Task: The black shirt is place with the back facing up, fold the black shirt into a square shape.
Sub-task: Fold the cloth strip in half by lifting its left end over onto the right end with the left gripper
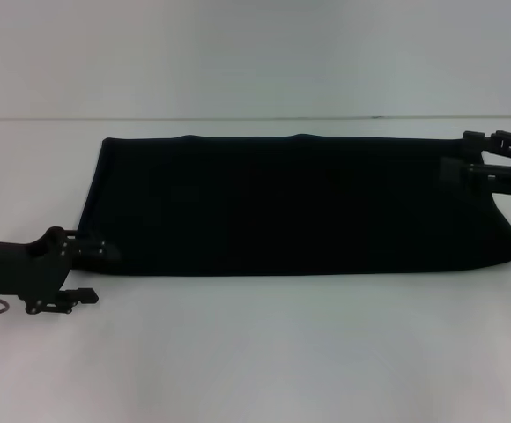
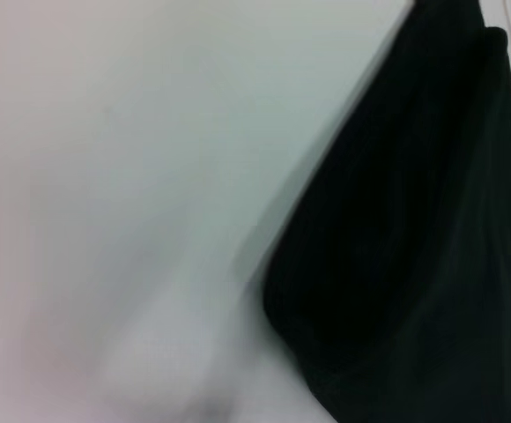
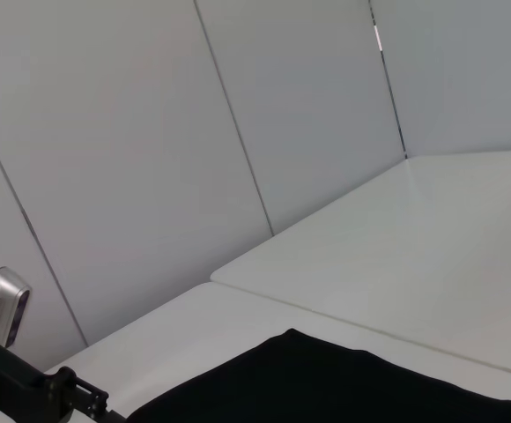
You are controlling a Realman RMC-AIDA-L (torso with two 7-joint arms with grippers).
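Note:
The black shirt (image 1: 299, 207) lies flat on the white table as a long folded band running left to right. My left gripper (image 1: 95, 273) sits at the band's near left corner, open, with its upper finger (image 1: 104, 249) against the cloth edge and the lower one off the cloth. At the far right corner my right gripper (image 1: 460, 153) is open, its fingers spread in the air well above the cloth. In the left wrist view the black shirt (image 2: 414, 264) fills one side. A strip of the black shirt (image 3: 344, 388) shows in the right wrist view.
White table (image 1: 255, 352) surrounds the cloth, with bare surface in front. A pale panelled wall (image 3: 150, 159) stands behind the table. The left arm (image 3: 26, 388) shows far off in the right wrist view.

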